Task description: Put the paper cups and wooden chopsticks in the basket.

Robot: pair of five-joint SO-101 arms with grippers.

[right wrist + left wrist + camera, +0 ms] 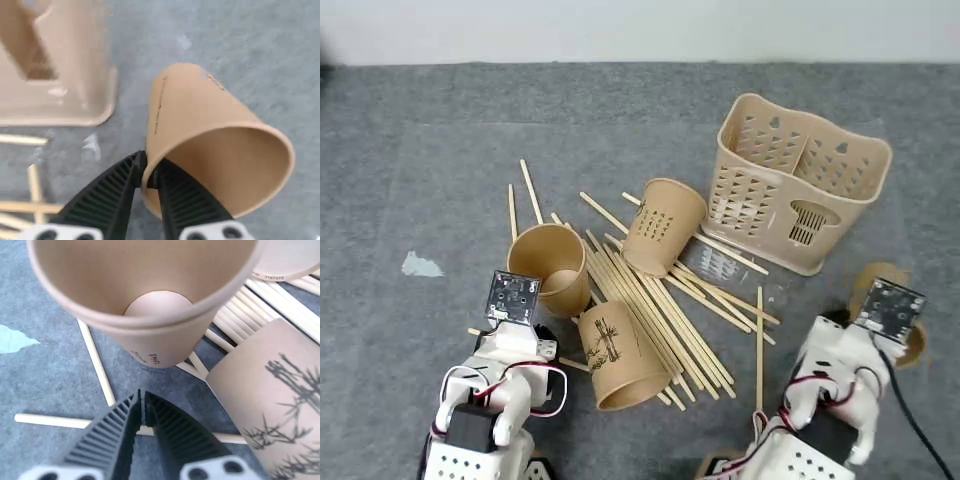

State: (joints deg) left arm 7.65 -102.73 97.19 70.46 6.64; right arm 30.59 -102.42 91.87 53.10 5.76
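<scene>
Pinching rim of paper cup point(210, 135): right jaws. Left jaws pressed together, empty, near second cup point(150, 305).

Grey mat point(410, 150), with odd bits lying on it
A pale scrap point(421, 265) lies flat (torn-looking), a clear plastic wrapper point(718, 262) well apart from it; white wall point(640, 30) behind.

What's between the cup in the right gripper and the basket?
Nothing visible: only bare grey mat lies between the paper cup, pinched at its rim by the right gripper, and the basket.
</scene>
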